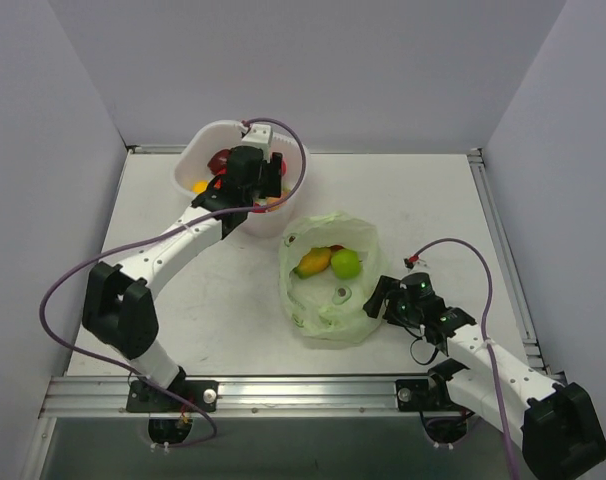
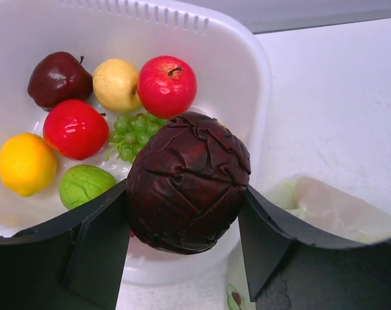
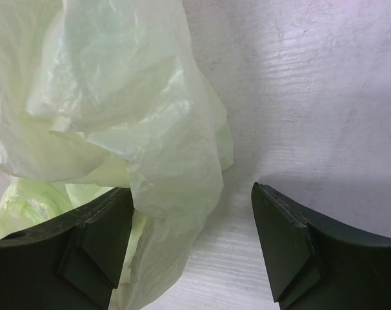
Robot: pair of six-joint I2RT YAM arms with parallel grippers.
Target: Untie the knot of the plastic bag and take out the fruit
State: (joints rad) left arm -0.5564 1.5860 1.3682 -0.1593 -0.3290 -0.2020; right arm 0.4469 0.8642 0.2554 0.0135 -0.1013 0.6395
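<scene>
My left gripper (image 1: pixel 266 188) (image 2: pixel 182 194) is opening around a dark round wrinkled fruit (image 2: pixel 188 182) and lets it go over the near rim of the white basket (image 1: pixel 197 142) (image 2: pixel 237 61). The pale green plastic bag (image 1: pixel 328 300) lies open at mid table, and no tied knot shows. A yellow-orange mango (image 1: pixel 313 262) and a light green apple (image 1: pixel 346 264) lie inside it, with a bit of red behind them. My right gripper (image 1: pixel 378 300) (image 3: pixel 192 194) is open at the bag's right edge. A fold of bag film (image 3: pixel 118 97) hangs between its fingers, against the left one.
The basket holds a dark red apple (image 2: pixel 59 79), a pale yellow fruit (image 2: pixel 116 84), two red fruits (image 2: pixel 167 86), an orange one (image 2: pixel 26 163), a green one (image 2: pixel 84 185) and green grapes (image 2: pixel 132 132). Metal rails edge the table (image 1: pixel 503 250).
</scene>
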